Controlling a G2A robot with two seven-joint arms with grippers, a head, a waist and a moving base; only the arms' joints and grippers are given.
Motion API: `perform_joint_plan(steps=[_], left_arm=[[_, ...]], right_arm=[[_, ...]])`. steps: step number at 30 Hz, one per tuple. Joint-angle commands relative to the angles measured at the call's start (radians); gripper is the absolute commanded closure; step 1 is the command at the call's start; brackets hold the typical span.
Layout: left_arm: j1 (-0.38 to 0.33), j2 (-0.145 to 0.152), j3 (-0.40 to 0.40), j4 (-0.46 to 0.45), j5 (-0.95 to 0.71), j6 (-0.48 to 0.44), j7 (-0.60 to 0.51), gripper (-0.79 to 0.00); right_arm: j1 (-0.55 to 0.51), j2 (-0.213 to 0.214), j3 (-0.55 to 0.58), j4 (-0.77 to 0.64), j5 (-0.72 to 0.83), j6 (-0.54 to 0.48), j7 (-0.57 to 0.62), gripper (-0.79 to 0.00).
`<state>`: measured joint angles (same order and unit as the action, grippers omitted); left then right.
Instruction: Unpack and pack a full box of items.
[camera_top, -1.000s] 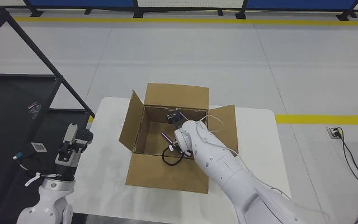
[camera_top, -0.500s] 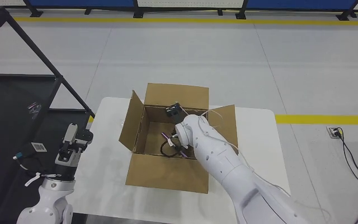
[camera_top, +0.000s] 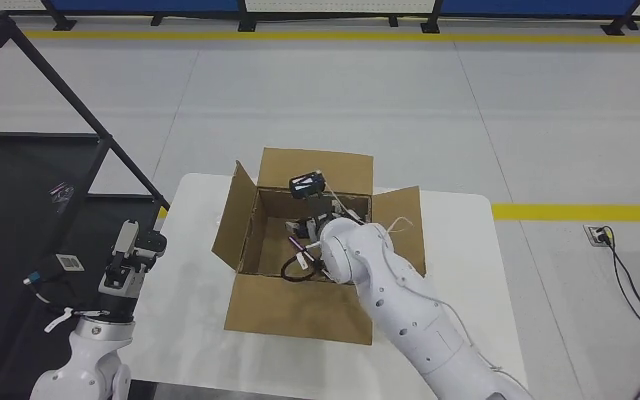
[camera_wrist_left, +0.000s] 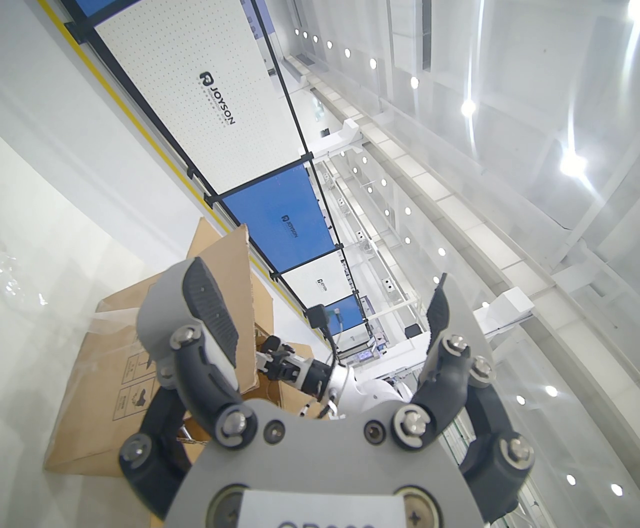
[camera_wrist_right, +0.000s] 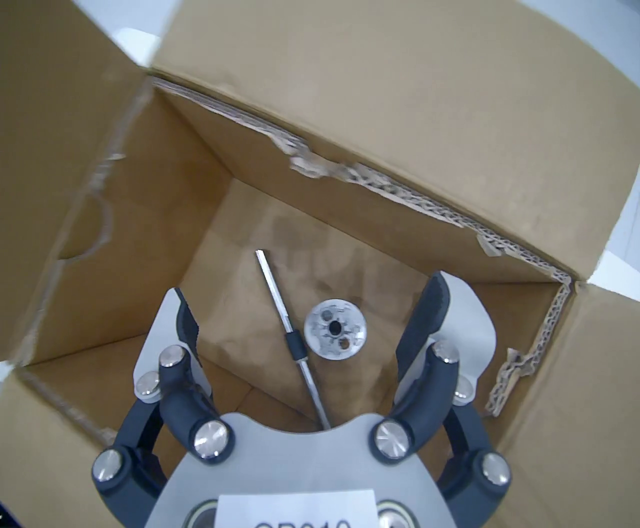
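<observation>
An open cardboard box (camera_top: 300, 312) stands mid-table with its flaps spread. My right arm (camera_top: 370, 270) bends down into it from the near right. In the right wrist view my right gripper (camera_wrist_right: 309, 300) hangs open above the box floor, holding nothing. Below it lie a round metal disc (camera_wrist_right: 335, 330) with holes and a thin metal rod (camera_wrist_right: 287, 325) with a black collar, side by side. The box walls (camera_wrist_right: 400, 125) rise around them. My left gripper (camera_wrist_left: 320, 285) is open and empty, pointing upward, off the table's left edge (camera_top: 128, 255), well apart from the box (camera_wrist_left: 100, 380).
The white table (camera_top: 180, 330) has bare room left and right of the box. A black frame and a dark surface (camera_top: 60, 200) stand beyond the table's left side. Loose cables (camera_top: 300, 265) hang at the right wrist inside the box.
My right wrist has risen while staying inside the box. The left arm has kept still.
</observation>
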<state>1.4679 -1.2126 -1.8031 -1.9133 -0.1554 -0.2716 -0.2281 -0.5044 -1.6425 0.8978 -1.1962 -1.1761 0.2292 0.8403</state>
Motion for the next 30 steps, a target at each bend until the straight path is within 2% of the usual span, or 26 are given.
perform_joint_plan(steps=[1, 7, 11, 14, 17, 21, 26, 30], left_arm=[[0.001, 0.0, 0.0, 0.001, 0.011, 0.002, 0.0, -0.785], [-0.003, 0.003, 0.014, 0.01, 0.154, 0.007, 0.012, -0.785], [-0.017, 0.004, 0.049, 0.008, 0.25, 0.014, 0.016, -0.785], [-0.031, 0.006, 0.085, 0.004, 0.299, 0.004, -0.027, -0.785], [-0.054, 0.007, 0.122, 0.011, 0.358, -0.004, -0.054, -0.785], [-0.093, 0.007, 0.184, 0.028, 0.404, -0.004, -0.087, -0.785], [-0.126, 0.009, 0.243, 0.039, 0.457, -0.019, -0.15, -0.785], [-0.145, 0.01, 0.288, 0.054, 0.486, -0.027, -0.195, -0.785]], right_arm=[[0.049, -0.001, -0.001, 0.135, 0.014, -0.001, -0.001, -0.785], [0.038, 0.0, 0.005, 0.133, 0.021, -0.009, -0.016, -0.785], [0.006, 0.018, 0.088, 0.1, 0.093, -0.093, -0.028, -0.785], [-0.045, 0.043, 0.172, 0.023, 0.132, -0.179, -0.012, -0.785], [-0.13, 0.07, 0.264, -0.102, 0.176, -0.267, 0.008, -0.785], [-0.309, 0.103, 0.397, -0.324, 0.273, -0.418, -0.043, -0.785], [-0.528, 0.13, 0.537, -0.566, 0.349, -0.453, -0.107, -0.785], [-0.626, 0.146, 0.653, -0.648, 0.449, -0.455, -0.106, -0.785]])
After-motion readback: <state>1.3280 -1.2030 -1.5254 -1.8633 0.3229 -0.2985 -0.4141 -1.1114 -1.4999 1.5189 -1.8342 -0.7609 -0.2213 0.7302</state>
